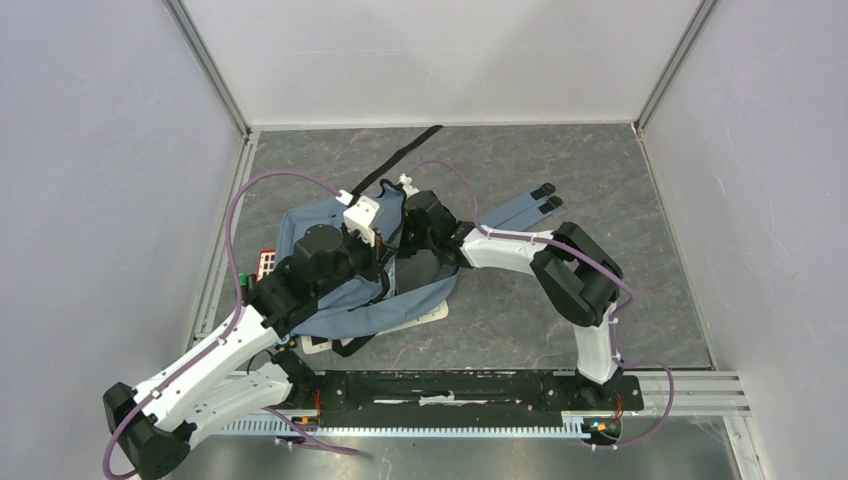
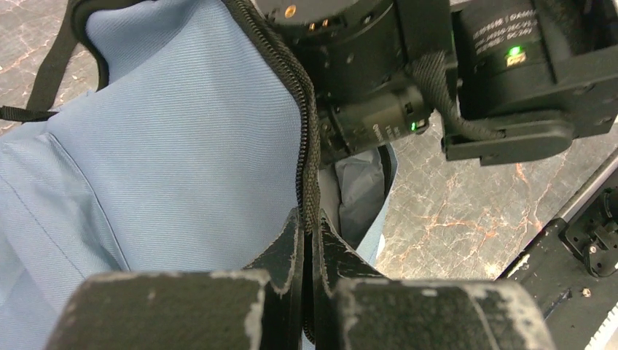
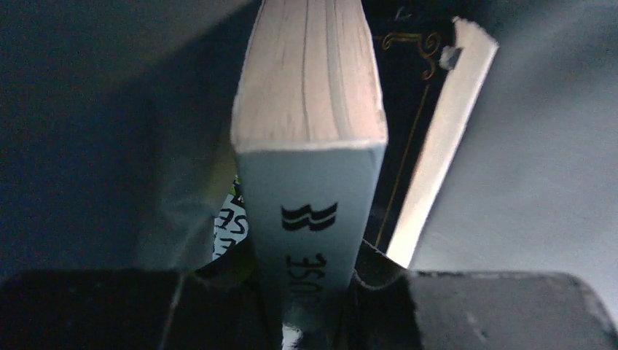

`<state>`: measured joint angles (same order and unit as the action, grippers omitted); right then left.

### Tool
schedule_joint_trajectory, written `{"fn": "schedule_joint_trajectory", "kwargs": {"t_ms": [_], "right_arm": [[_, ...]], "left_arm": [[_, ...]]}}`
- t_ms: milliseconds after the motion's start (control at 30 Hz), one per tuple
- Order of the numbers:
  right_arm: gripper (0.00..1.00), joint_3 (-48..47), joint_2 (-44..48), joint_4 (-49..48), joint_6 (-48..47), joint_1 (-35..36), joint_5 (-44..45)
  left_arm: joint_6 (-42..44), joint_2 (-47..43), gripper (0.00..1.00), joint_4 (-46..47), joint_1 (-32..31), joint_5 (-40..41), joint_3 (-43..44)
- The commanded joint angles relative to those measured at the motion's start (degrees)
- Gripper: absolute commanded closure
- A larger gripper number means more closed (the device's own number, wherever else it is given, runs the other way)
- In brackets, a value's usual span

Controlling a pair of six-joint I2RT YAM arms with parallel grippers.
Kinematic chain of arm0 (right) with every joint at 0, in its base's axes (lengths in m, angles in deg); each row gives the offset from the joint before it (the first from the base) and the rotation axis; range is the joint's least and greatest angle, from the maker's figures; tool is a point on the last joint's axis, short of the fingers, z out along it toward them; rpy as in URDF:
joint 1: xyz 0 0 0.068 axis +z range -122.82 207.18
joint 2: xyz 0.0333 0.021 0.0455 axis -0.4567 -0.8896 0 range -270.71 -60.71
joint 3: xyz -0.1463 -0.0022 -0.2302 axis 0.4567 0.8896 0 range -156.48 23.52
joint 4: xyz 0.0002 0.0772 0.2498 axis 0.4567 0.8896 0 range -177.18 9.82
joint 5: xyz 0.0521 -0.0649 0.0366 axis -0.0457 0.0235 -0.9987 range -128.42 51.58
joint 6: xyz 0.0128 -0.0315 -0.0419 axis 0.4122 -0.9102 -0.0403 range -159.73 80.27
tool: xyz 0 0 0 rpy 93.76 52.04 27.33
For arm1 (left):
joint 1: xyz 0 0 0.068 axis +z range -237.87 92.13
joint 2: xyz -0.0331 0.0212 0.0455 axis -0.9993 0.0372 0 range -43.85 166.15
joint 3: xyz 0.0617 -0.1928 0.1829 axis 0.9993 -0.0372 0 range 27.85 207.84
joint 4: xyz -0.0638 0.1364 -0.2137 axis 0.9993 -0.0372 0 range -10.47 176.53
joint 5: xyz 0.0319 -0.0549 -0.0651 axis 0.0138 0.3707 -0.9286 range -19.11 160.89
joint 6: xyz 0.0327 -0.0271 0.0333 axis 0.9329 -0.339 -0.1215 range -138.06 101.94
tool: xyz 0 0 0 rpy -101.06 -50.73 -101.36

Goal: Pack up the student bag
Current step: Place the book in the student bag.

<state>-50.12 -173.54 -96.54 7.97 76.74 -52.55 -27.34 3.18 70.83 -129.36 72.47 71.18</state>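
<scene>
I see a dark grey, marble-patterned table (image 1: 520, 300) filling the middle of the overhead frame, with pale walls (image 1: 100, 150) on three sides. The student bag (image 1: 300, 228) lies slumped on it, left of centre. Its blue shoulder straps (image 1: 515, 212) trail flat over the surface toward the upper right, and a black strap (image 1: 405, 155) runs toward the top. A red gridded item (image 1: 266, 263) lies at the bag's left edge. A flat white thing (image 1: 425, 317) pokes out from under its lower edge.
</scene>
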Motion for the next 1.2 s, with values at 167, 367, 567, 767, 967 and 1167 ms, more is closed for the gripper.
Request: {"fn": "schedule_joint_trajectory", "kwargs": {"t_ms": [167,367,567,767,967,1167], "right_arm": [[0.53,7.34,2.92,-7.04,-1.29,2.39,-0.08],[0.30,14.27,10.33,-7.17,-4.01,1.28,3.18],[0.27,17.75,13.74,-6.79,-4.64,1.27,6.40],[0.26,20.13,15.63,-5.59,-5.15,1.07,11.54],[0.45,21.34,16.83,-8.52,-5.32,0.74,11.61],[0.59,14.93,10.51,-12.67,-5.27,0.80,1.39]], "left_arm": [[0.41,-0.26,0.98,0.75,0.45,6.07,1.87],[0.14,-1.23,0.98,0.15,0.45,8.11,1.76],[0.05,-1.76,0.98,-0.29,0.52,8.62,1.76],[0.05,-2.33,0.98,-0.56,0.54,8.96,1.68],[0.05,-2.10,0.98,-0.81,0.54,8.73,1.76],[-0.04,-1.76,0.98,-0.73,0.54,8.00,1.76]]}}
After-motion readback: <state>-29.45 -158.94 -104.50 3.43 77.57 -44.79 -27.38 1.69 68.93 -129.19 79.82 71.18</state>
